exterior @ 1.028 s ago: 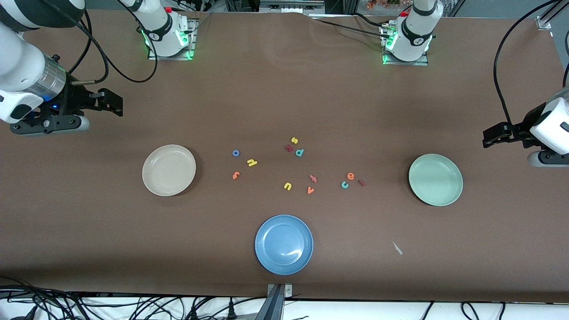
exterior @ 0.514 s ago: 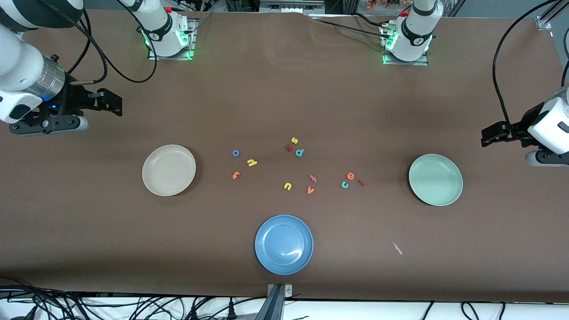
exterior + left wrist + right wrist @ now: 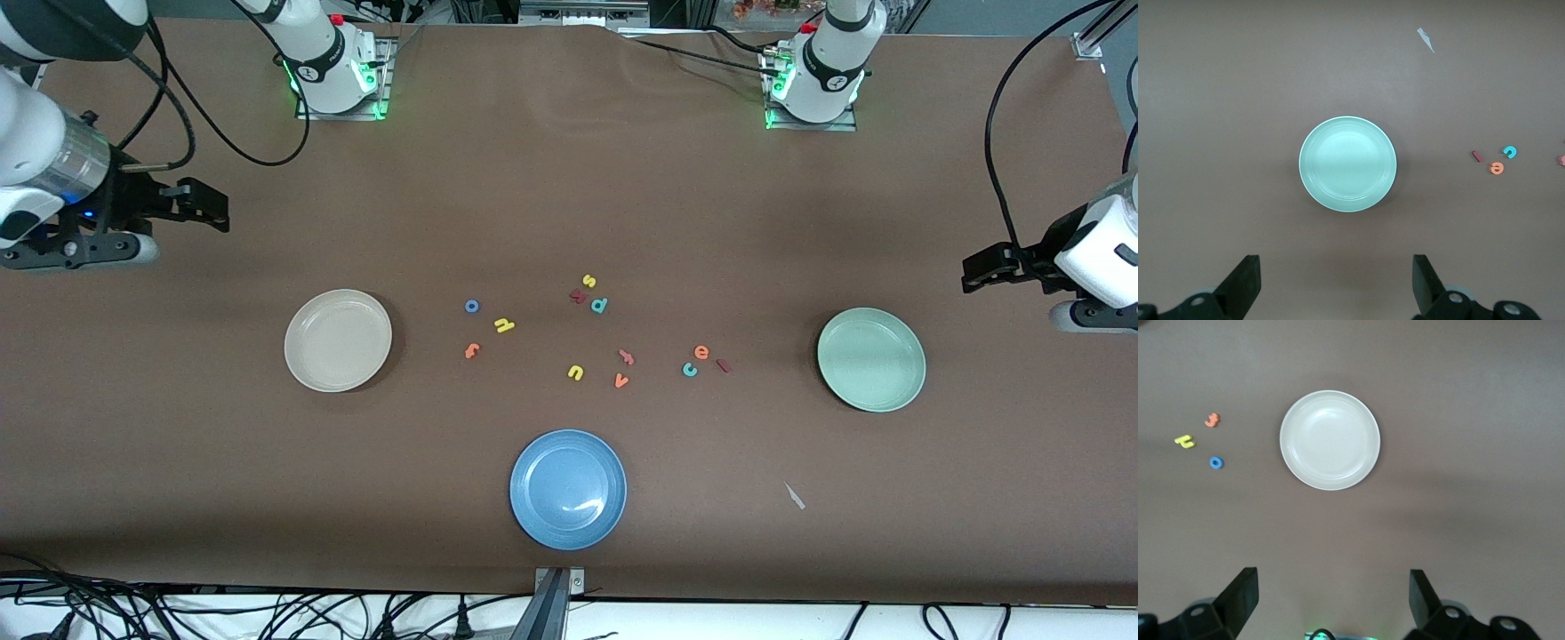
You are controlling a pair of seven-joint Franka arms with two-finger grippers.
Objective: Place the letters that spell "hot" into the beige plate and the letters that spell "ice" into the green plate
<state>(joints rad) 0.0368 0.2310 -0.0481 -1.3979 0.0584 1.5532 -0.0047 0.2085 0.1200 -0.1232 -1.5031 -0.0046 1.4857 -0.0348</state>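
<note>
Three round shallow plates sit on the brown table (image 3: 551, 196), none with anything in it: a cream-beige plate (image 3: 338, 340) toward the right arm's end, a pale mint-green plate (image 3: 871, 359) toward the left arm's end, and a blue plate (image 3: 568, 489) between them, nearest the front camera.

Small foam letters lie loose on the table between the beige and green plates. "Hot" set, grouped near the beige plate: blue ring-shaped "o" (image 3: 472, 307), yellow "h" (image 3: 504, 325) just beside it, orange "t" (image 3: 471, 351) nearer the camera. "Ice" set, grouped near the green plate: orange "e" (image 3: 701, 353), teal "c" (image 3: 690, 370) just beside it, dark red bar-like "i" (image 3: 724, 365) closest to the green plate.

Other letters in the middle: yellow "s" (image 3: 589, 282), dark red "k" (image 3: 578, 296), teal "p" (image 3: 599, 306), yellow "u" (image 3: 575, 372), orange "v" (image 3: 621, 381), plus one more orange letter (image 3: 627, 357), shape unclear.

Right gripper (image 3: 1331, 600) is up over bare table at its own end, fingers spread wide, holding nothing. Left gripper (image 3: 1336, 283) is up over bare table at its end, near the green plate, fingers spread wide, holding nothing.

Small pale scrap (image 3: 795, 496) lies on the table nearer the camera than the green plate.
</note>
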